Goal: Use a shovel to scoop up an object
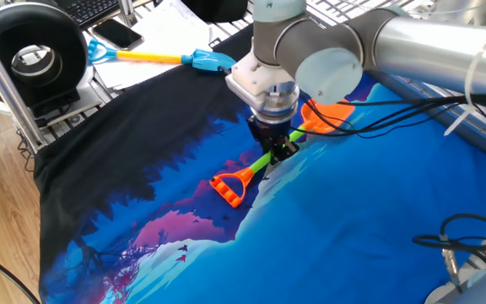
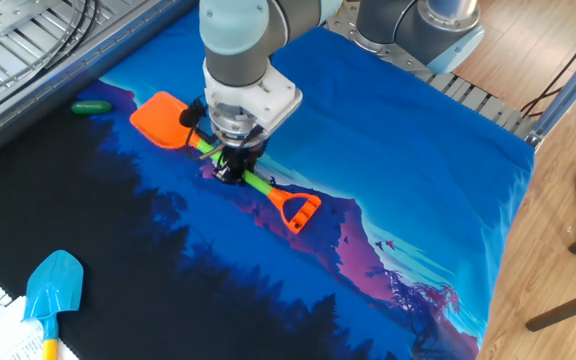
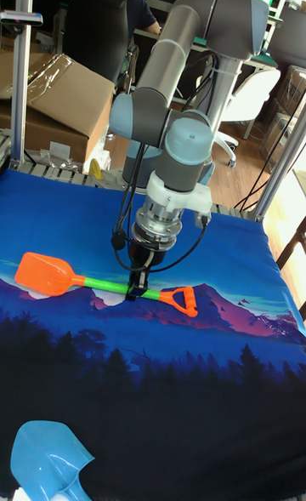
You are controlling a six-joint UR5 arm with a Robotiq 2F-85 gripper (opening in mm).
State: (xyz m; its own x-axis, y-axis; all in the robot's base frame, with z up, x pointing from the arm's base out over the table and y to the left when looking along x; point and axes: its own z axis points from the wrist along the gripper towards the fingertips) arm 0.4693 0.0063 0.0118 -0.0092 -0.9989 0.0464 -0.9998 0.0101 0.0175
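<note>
The shovel lies flat on the blue printed cloth, with its orange blade [image 2: 158, 120] toward the back left, a green shaft [image 2: 260, 186] and an orange D-handle [image 2: 301, 212]. My gripper [image 2: 230, 171] points straight down and is shut on the shaft near its middle. The other views agree: the gripper [image 1: 281, 149] pinches the shaft [image 1: 258, 162], and the gripper [image 3: 136, 287] stands between blade [image 3: 47, 273] and handle [image 3: 180, 299]. The object [image 2: 91, 107], small and dark green, rests on the cloth just left of the blade, apart from it. The arm hides it in the other views.
A blue-bladed shovel [image 2: 53, 286] with a yellow shaft [image 1: 146, 57] lies at the cloth's edge. Off the cloth are a black fan-like device [image 1: 32, 59], a phone [image 1: 116, 34] and a metal grid [image 2: 28, 40]. Cables [image 1: 471, 228] trail near the arm's base.
</note>
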